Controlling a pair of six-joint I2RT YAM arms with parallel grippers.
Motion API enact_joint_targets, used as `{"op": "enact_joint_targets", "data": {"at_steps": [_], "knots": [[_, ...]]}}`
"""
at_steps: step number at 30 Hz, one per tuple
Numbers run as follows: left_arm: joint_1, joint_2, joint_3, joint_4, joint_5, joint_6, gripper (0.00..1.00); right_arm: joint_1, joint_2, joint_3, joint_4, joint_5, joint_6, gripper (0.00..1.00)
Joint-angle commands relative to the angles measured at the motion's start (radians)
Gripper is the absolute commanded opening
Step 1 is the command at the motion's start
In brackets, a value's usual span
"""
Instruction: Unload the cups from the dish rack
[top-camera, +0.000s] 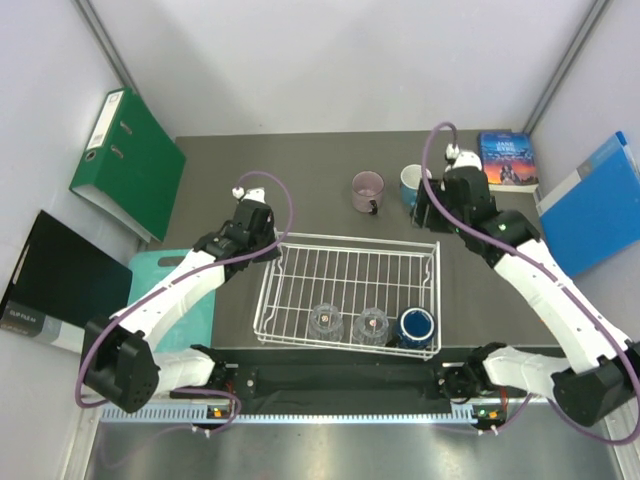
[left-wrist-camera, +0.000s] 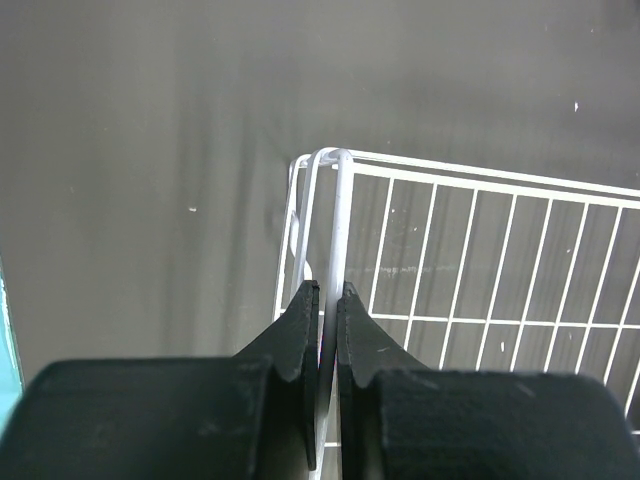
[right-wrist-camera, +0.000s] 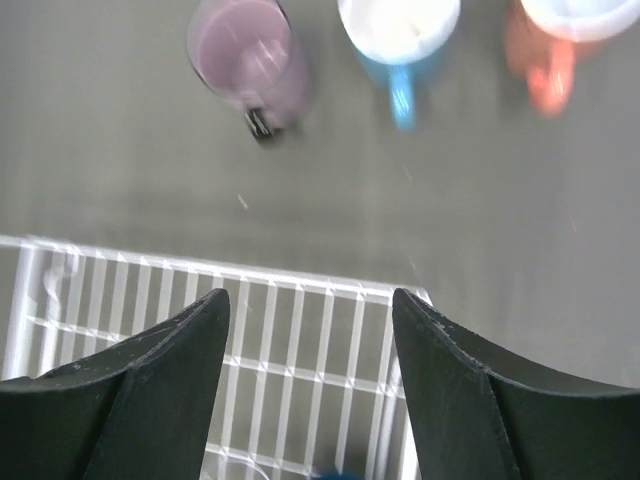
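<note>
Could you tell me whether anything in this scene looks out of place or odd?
Nothing looks spilled or damaged. One oddity: the left gripper is shut on the wire rim at the dish rack's far-left corner, not on any cup. Possibly it is steadying the rack.

Mugs, four: navy mug (top-camera: 416, 324) in dish rack (top-camera: 345, 272); mauve mug (top-camera: 367, 190), light blue mug (top-camera: 411, 183), orange mug (right-wrist-camera: 548, 50) beyond it, 12 to 1 o'clock. Tumblers, two: first tumbler (top-camera: 325, 321), second tumbler (top-camera: 372, 325). One rack. Binders, three: green binder (top-camera: 128, 160), black binder (top-camera: 65, 280), blue binder (top-camera: 592, 205). One book (top-camera: 508, 160). One cutting board (top-camera: 150, 265).
</note>
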Motion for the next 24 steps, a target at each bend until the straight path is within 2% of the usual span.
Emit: {"op": "enact_joint_targets", "data": {"at_steps": [1,9,16,19,20,22,23,24], "knots": [[0.073,0.052,0.01,-0.009,-0.222,-0.133,0.0,-0.002,-0.119,-0.104,-0.091,0.022,0.03,0.67],[0.073,0.066,0.022,0.002,-0.209,-0.124,0.0,-0.002,-0.255,-0.27,-0.152,0.0,0.085,0.66],[0.073,0.054,0.012,-0.003,-0.199,-0.127,0.0,-0.002,-0.254,-0.4,-0.092,-0.064,0.111,0.61],[0.073,0.044,0.002,-0.004,-0.194,-0.132,0.0,-0.002,-0.223,-0.424,-0.048,-0.076,0.113,0.41],[0.073,0.041,0.001,-0.006,-0.189,-0.132,0.0,-0.002,-0.214,-0.434,-0.028,-0.079,0.117,0.3],[0.073,0.038,-0.001,-0.015,-0.185,-0.133,0.0,-0.002,-0.191,-0.437,-0.016,-0.076,0.121,0.16],[0.073,0.034,-0.001,-0.02,-0.18,-0.136,0.0,-0.002,-0.185,-0.437,-0.011,-0.075,0.127,0.0],[0.073,0.032,-0.002,-0.021,-0.179,-0.138,0.0,-0.002,-0.18,-0.436,-0.005,-0.075,0.127,0.0]]}}
